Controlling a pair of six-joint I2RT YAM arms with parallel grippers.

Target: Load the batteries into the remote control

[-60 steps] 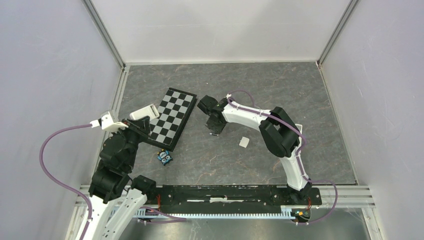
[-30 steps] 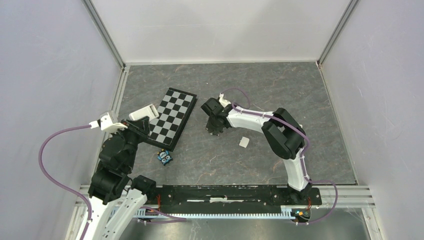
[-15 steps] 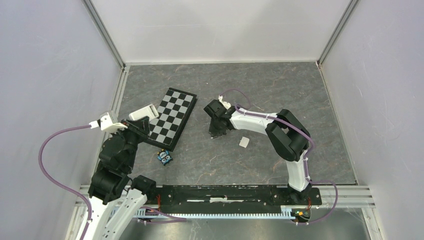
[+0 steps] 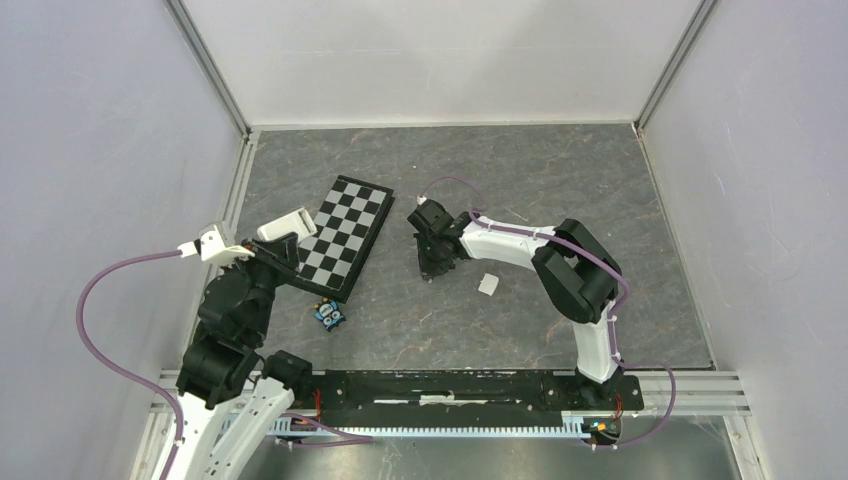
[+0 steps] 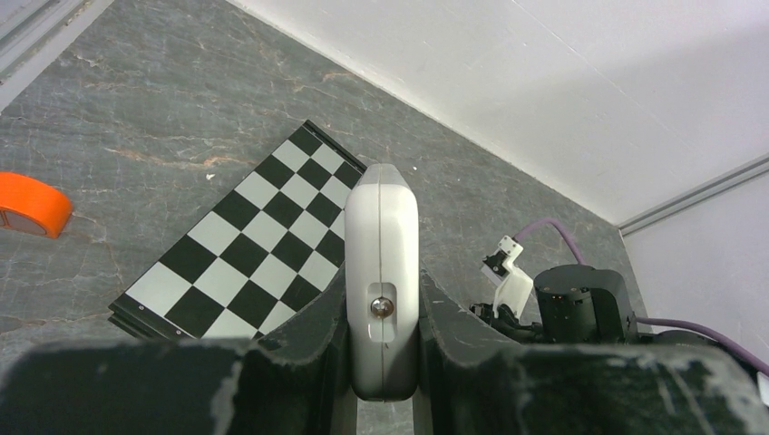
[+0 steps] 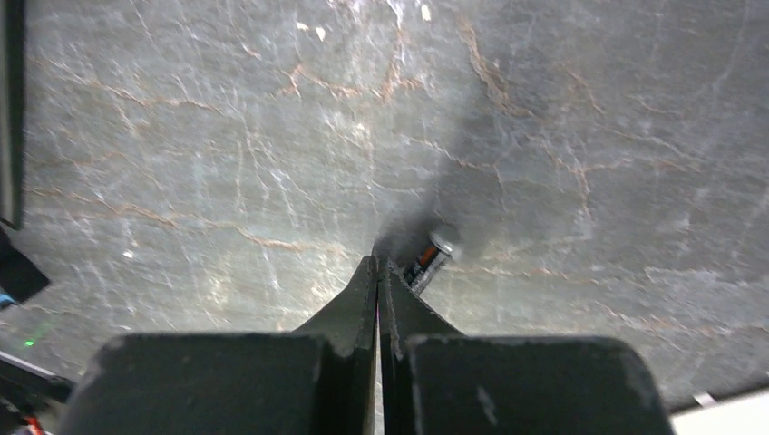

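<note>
The remote control (image 5: 381,227), a slim white bar, stands edge-on in the left wrist view. My left gripper (image 5: 383,304) is shut on its sides and holds it at the table's left, beside the chessboard. From above, the remote control (image 4: 290,221) sticks out past the left gripper (image 4: 283,246). My right gripper (image 6: 378,265) is shut, tips down at the table, with nothing between its fingers. One battery (image 6: 428,256), dark with an orange band, lies on the table touching the outside of the right fingertip. In the top view the right gripper (image 4: 432,268) is near the table's middle. No other battery shows.
A black-and-white chessboard (image 4: 345,233) lies left of centre. A small blue toy (image 4: 329,314) sits in front of it. A small white square piece (image 4: 488,284) lies just right of the right gripper. An orange tape roll (image 5: 27,204) lies at the far left. Walls close three sides.
The right arm's wrist has turned and its gripper has shifted slightly nearer and lower to the table. The left arm has stayed still with the remote control.
</note>
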